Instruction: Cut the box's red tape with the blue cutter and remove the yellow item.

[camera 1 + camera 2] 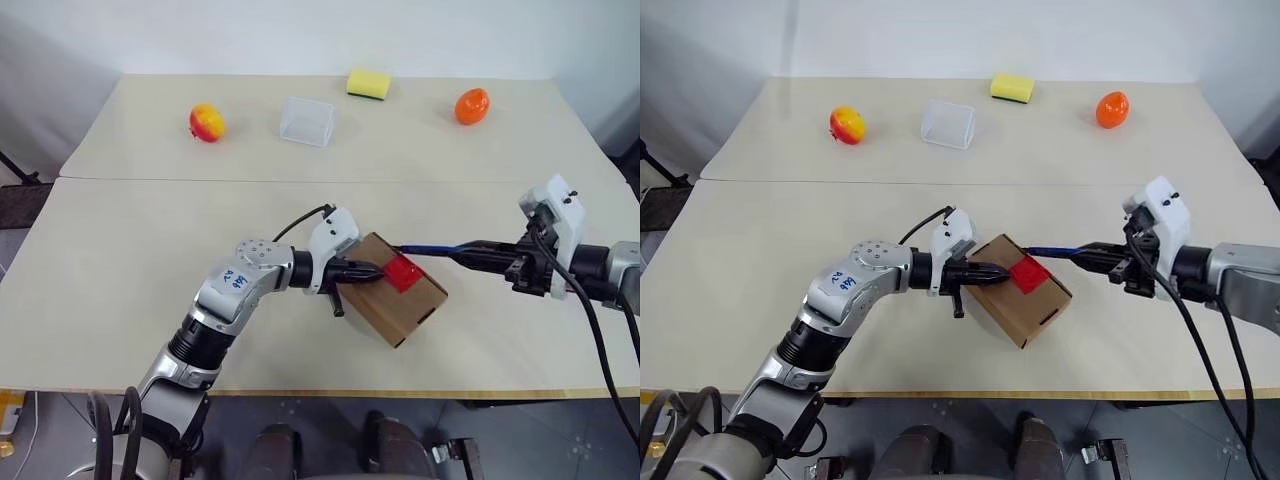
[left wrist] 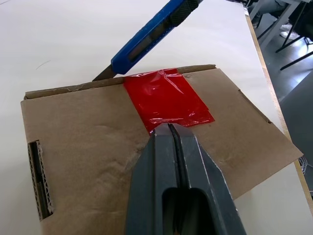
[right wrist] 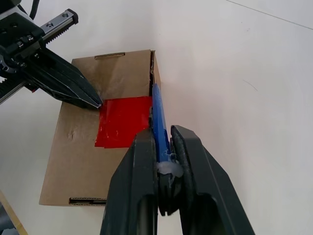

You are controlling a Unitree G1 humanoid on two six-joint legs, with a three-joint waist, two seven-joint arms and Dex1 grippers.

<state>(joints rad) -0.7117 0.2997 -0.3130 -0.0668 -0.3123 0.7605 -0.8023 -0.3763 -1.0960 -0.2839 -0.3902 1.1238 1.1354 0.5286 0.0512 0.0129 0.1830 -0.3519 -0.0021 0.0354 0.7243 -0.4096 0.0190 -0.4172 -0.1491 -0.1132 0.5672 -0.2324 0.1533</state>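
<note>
The brown cardboard box (image 1: 385,305) lies near the table's front, its lid closed by a square of red tape (image 1: 405,272). My left gripper (image 1: 379,269) is shut, and its tips press on the lid at the near edge of the tape (image 2: 166,100). My right gripper (image 1: 462,252) is shut on the blue cutter (image 1: 425,248). The cutter (image 2: 146,41) reaches in from the right, and its blade tip sits at the lid seam just past the tape, at the box's edge. The yellow item is hidden.
Along the far table stand a red-yellow fruit (image 1: 207,122), a clear plastic container (image 1: 308,120), a yellow sponge (image 1: 369,84) and an orange fruit (image 1: 472,106). The table's front edge (image 1: 330,393) runs just below the box.
</note>
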